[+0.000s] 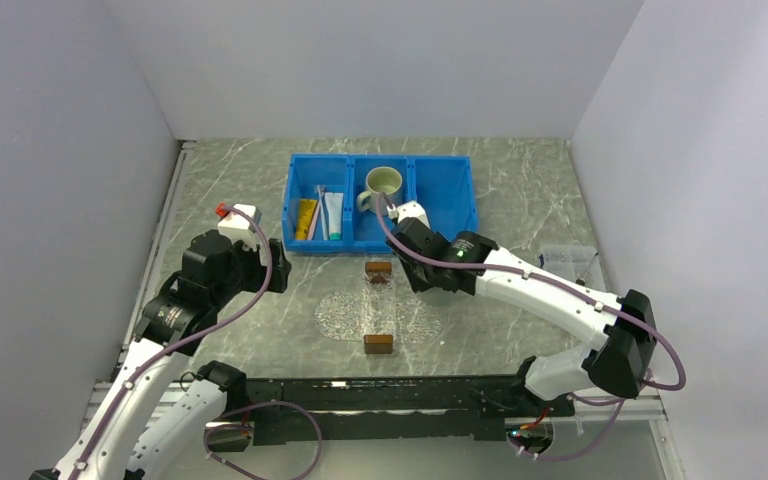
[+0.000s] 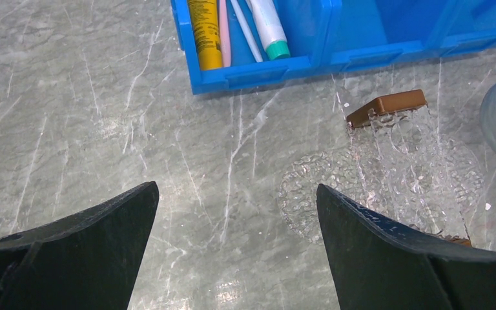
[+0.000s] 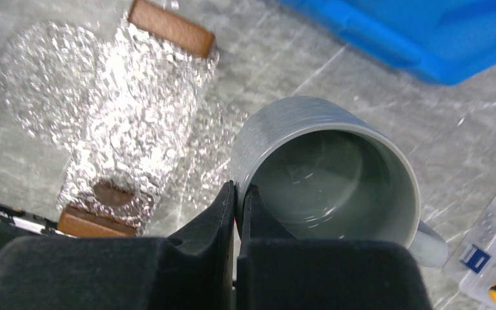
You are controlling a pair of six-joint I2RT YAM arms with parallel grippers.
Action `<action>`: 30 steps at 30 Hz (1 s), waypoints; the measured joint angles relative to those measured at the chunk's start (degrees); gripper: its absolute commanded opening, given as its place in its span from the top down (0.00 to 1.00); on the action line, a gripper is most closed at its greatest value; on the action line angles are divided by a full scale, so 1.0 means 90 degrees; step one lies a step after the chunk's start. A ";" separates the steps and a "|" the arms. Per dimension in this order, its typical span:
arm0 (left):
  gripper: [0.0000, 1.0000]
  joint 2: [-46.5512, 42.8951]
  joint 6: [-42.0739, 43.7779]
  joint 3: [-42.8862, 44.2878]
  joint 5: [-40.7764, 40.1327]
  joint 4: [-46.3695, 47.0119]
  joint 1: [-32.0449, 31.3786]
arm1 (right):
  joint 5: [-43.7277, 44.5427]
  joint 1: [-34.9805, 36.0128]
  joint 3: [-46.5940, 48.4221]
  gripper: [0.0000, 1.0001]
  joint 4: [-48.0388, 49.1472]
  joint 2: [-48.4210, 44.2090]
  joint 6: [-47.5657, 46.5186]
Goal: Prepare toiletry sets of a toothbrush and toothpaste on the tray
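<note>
Gaping left gripper (image 2: 236, 190) hovers; right gripper (image 3: 239, 194) pinches mug (image 3: 284, 123).

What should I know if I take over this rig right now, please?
Left claw: open, empty, over the table in front of the blue bin.
Right claw: shut on the rim of a grey mug, right of the tray.
Things: both toothbrushes and both toothpaste tubes lie in the bin's left compartment.
Done: nothing set on the tray yet; a brown-ended clear strip lies across it.
Left: probably release the mug, then move brush and tube pairs onto the tray.
</note>
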 measured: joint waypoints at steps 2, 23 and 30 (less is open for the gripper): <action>0.00 0.0000 0.0000 0.0000 0.0000 0.0000 0.0000 | -0.0044 0.0078 -0.0306 1.00 0.0032 -0.0104 0.0202; 0.01 -0.0005 0.0000 0.0000 0.0000 -0.0002 0.0000 | -0.0158 0.0811 -0.1554 1.00 0.0787 -0.0396 0.1231; 0.01 -0.0005 0.0000 0.0000 0.0000 -0.0002 0.0000 | -0.0151 0.0879 -0.1586 1.00 0.1052 -0.0340 0.1319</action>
